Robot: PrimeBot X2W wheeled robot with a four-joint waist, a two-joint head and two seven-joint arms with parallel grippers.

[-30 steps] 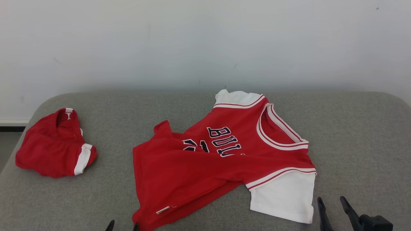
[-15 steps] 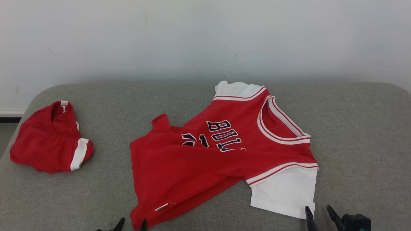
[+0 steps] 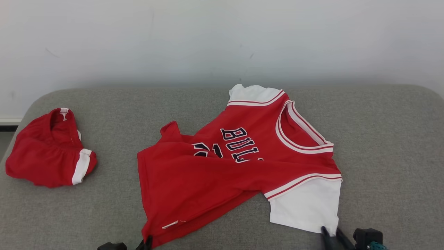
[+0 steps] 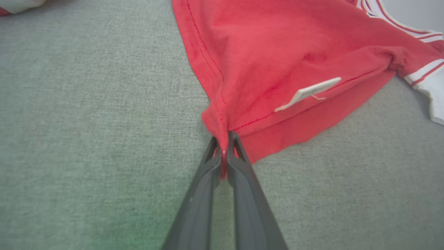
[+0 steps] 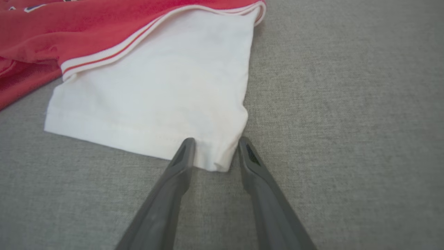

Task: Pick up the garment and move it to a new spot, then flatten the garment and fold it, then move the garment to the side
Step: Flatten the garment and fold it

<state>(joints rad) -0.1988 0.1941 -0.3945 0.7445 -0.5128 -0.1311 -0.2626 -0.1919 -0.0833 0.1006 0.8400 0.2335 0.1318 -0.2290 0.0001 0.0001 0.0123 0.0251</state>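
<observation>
The garment point(image 3: 225, 173) is a red jersey with white sleeves and dark lettering, lying crumpled on the grey cushion point(image 3: 381, 139). My left gripper point(image 4: 223, 139) is shut on the near left hem corner of the garment point(image 4: 277, 52), with red fabric pinched between its fingers. In the head view the left gripper point(image 3: 145, 241) sits at the bottom edge under that corner. My right gripper point(image 5: 216, 140) stands open, its fingers straddling the near corner of the white sleeve point(image 5: 156, 97) on the cushion. The head view has the right gripper point(image 3: 331, 231) at the sleeve's lower right corner.
A second red piece with a white band point(image 3: 48, 152) lies bunched near the cushion's left edge. A white wall point(image 3: 208, 41) rises behind the cushion. A white tag point(image 4: 307, 92) sticks out of the garment's hem. Bare grey cushion stretches to the right of the garment.
The head camera has shifted. Both grippers have come forward to the garment: the left has shut on the hem corner, and the right now straddles the sleeve corner with its fingers slightly narrower.
</observation>
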